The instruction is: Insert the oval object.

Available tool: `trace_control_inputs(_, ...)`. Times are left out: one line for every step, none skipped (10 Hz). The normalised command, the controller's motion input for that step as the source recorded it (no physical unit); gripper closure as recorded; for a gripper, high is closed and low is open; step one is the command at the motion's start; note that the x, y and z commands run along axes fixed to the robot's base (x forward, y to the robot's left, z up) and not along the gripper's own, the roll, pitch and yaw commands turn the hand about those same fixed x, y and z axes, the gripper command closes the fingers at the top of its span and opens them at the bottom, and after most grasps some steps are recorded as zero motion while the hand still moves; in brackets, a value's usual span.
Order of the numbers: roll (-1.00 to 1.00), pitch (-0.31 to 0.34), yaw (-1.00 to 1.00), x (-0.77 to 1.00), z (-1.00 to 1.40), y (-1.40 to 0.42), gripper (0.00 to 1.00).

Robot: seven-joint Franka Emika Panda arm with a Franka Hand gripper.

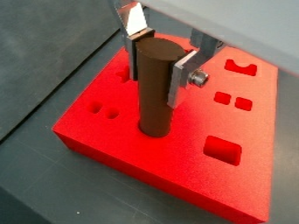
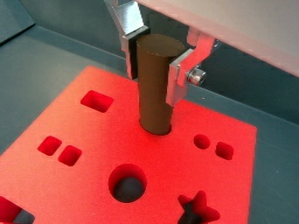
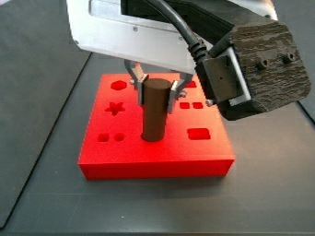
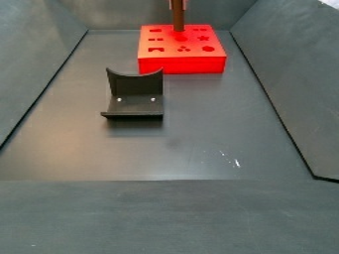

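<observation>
Reaching straight down over the red block (image 3: 157,138), your hand (image 1: 162,63) sits above the middle of one edge of the block with its two silver fingers (image 2: 184,77) on opposite sides of the oval object (image 1: 156,86), pressed against its upper part and gripping it. You see the oval object standing upright, its lower end in a hole near the middle of that edge, its flat top between the fingers. In a side view the block lies at the far end of the worktop (image 4: 199,139), well apart from the fixture (image 4: 133,95). No readable writing shows anywhere.
</observation>
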Motion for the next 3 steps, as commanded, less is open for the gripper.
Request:
trace_control_inputs(0.00, 0.000, 0.00, 0.00, -1.00, -0.02, 1.00)
trace_control_inputs(0.04, 0.017, 0.00, 0.01, -0.55, 0.00, 1.00)
trace_control_inputs(0.00, 0.000, 0.00, 0.00, 0.00, 0.00, 1.00)
